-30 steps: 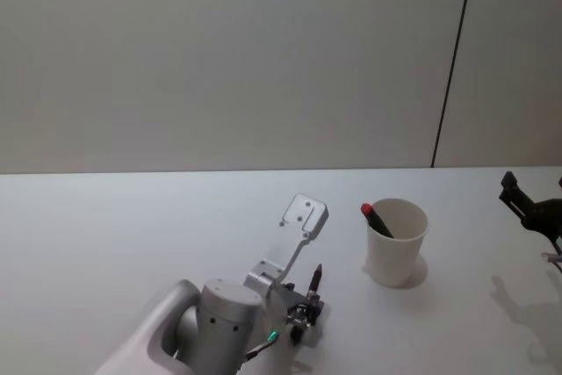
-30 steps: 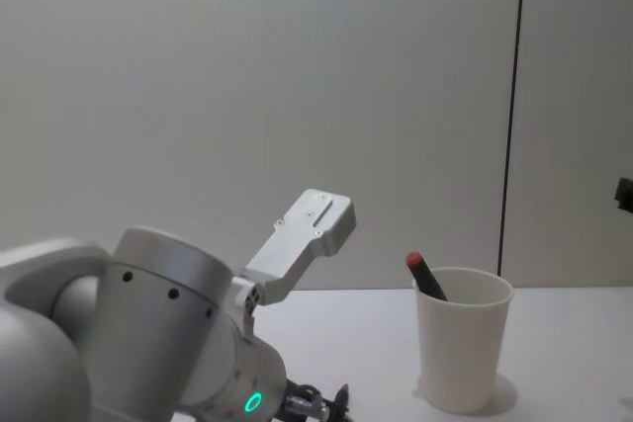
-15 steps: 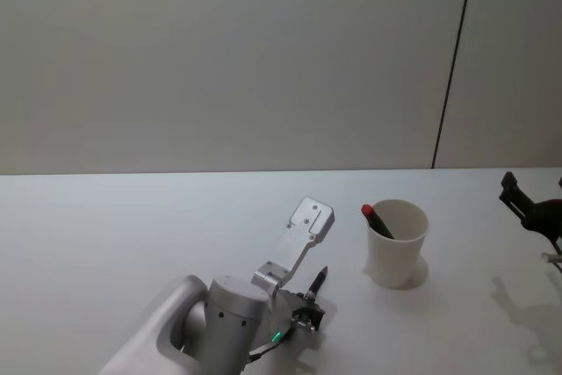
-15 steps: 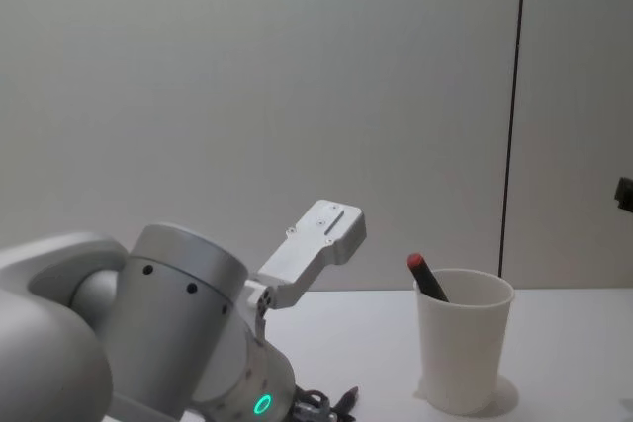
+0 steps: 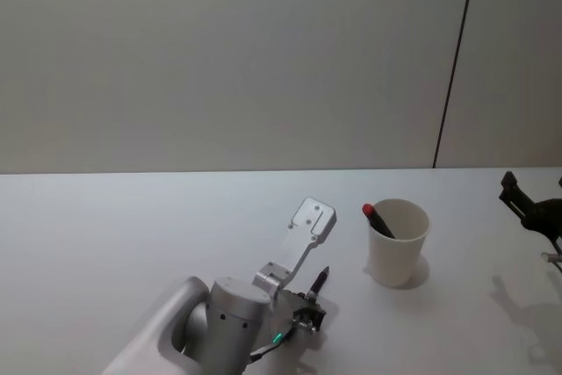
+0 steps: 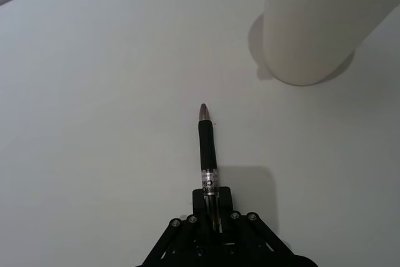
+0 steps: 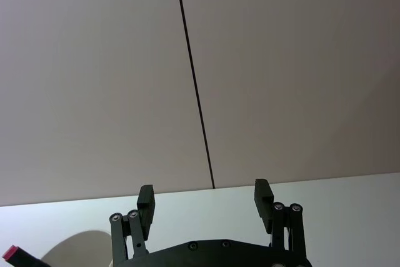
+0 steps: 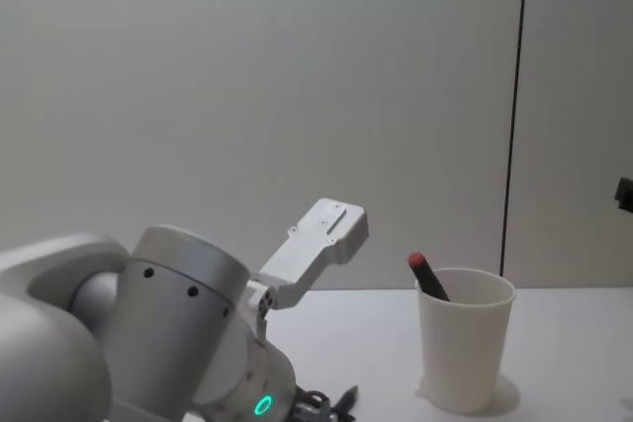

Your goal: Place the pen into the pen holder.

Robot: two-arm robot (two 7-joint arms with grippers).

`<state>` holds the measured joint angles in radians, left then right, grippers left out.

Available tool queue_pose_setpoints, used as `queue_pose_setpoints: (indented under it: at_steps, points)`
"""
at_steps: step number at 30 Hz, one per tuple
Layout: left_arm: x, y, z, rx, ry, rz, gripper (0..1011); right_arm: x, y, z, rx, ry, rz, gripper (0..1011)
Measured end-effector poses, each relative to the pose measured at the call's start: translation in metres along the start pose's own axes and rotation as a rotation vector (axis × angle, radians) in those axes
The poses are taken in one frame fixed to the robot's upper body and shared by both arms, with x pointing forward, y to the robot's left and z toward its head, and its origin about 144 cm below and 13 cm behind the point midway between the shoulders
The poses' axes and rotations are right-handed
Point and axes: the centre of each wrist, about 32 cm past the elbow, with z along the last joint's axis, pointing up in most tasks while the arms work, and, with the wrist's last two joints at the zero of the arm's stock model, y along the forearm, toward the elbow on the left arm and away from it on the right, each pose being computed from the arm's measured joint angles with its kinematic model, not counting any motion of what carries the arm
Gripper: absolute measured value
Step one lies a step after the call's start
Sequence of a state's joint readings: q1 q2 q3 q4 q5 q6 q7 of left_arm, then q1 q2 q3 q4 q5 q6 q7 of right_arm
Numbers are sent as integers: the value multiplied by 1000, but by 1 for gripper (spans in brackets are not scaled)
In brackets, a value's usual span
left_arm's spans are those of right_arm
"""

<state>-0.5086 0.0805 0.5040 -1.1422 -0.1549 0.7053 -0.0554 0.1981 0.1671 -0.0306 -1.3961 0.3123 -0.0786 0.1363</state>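
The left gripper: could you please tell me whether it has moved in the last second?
Yes. In the head view, the left gripper, shut on the pen, has shifted slightly right, toward the paper cup.

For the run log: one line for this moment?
left hand: shut on black pen | pen holder: ahead, apart | right hand: open, parked right

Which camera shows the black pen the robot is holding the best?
The left wrist view: the slim black pen runs whole from the left gripper to its tip, against the white table. The head view shows just the pen's front end past the left arm. The chest view catches a sliver at the bottom edge.
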Motion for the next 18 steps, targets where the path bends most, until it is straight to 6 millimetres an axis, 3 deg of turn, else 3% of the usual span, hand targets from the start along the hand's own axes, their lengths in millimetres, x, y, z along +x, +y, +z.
queue_pose_setpoints:
  at_steps: [18]
  points:
    - [12, 26, 5, -202, -33, 115, 127, 0, 0, 0, 0, 0, 0, 1001]
